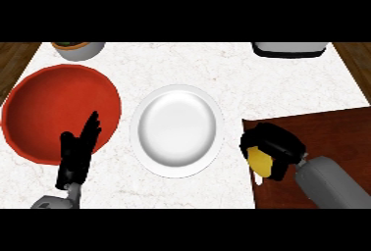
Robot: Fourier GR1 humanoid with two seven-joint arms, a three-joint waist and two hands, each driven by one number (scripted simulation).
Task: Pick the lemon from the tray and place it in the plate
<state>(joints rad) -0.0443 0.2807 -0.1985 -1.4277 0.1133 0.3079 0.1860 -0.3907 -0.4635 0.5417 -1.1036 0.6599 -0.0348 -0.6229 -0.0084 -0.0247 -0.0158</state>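
Curling fingers (272,139) over lemon (262,163) (above tray (326,127))

Left hand (78,149) resting, fingers straight (lower left), right hand (272,144) curled shut

The desk (290,83) is white with faint grey marbling, and dark brown wood grain shows past its far corners. The plate (176,128) is plain glossy white. A large round dish (43,98) is red, deeper at the rim. The tray (326,132) is reddish-brown wood. The lemon (262,163) is yellow. Both hands, left (77,152) and right (275,142), are black, on grey forearms. A grey pot (78,49) holds something green and reddish.
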